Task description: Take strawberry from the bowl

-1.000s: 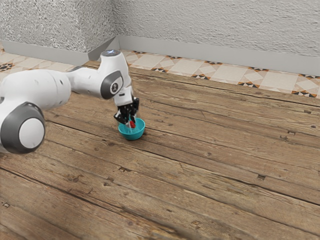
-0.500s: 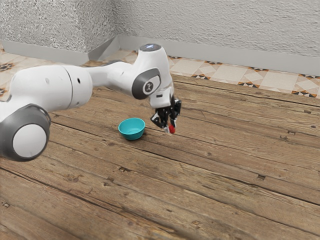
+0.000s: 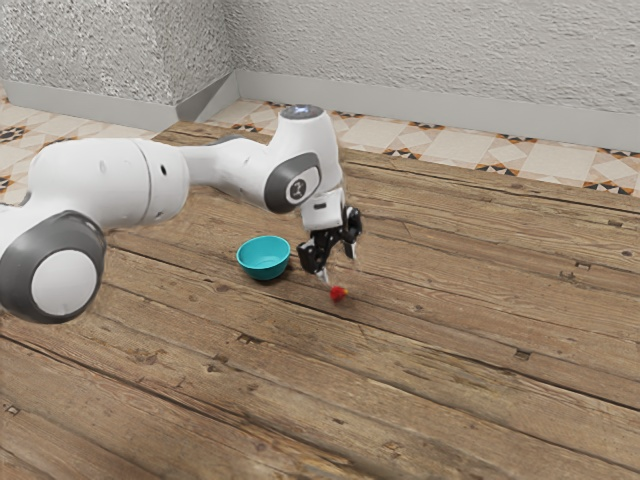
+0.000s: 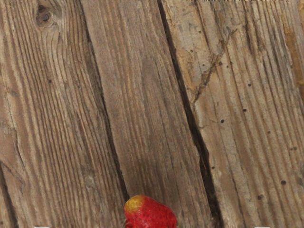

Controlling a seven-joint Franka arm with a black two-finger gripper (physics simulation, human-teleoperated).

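Gripper: the black two-finger gripper [image 3: 340,268] hangs pointing down with its fingers spread apart, gripping nothing.
Strawberry: the small red strawberry with a yellowish end [image 3: 338,293] is just below the fingertips, out of their hold; whether it rests fully on the boards or is a hair above them, I can't tell.
Bowl: the round turquoise bowl with a smooth, glossy look [image 3: 264,268] sits upright beside the gripper, toward the exterior view's left, near it but apart, and I see no berry inside.
Arm: the white jointed arm with dark grey joint rings [image 3: 105,175] reaches in from the exterior view's left, beyond the bowl, and bends down to the gripper.
Done: the berry is out of the bowl, which is all the task asks for, so I'd call the job as good as finished.
Left: by my guess, only letting the berry settle and lifting the gripper straight up; a sideways brush of a finger could set something that small and round rolling.
Surface: under the gripper runs a broad brown table of worn wooden planks [image 3: 450,320], with dark seams, knots and a few nicks.
Room: farther out, past the table's far edge from the gripper, lies a patterned tile floor in beige and orange [image 3: 460,145], then a plain grey baseboard [image 3: 400,108] and a rough, pale plaster wall [image 3: 450,50].
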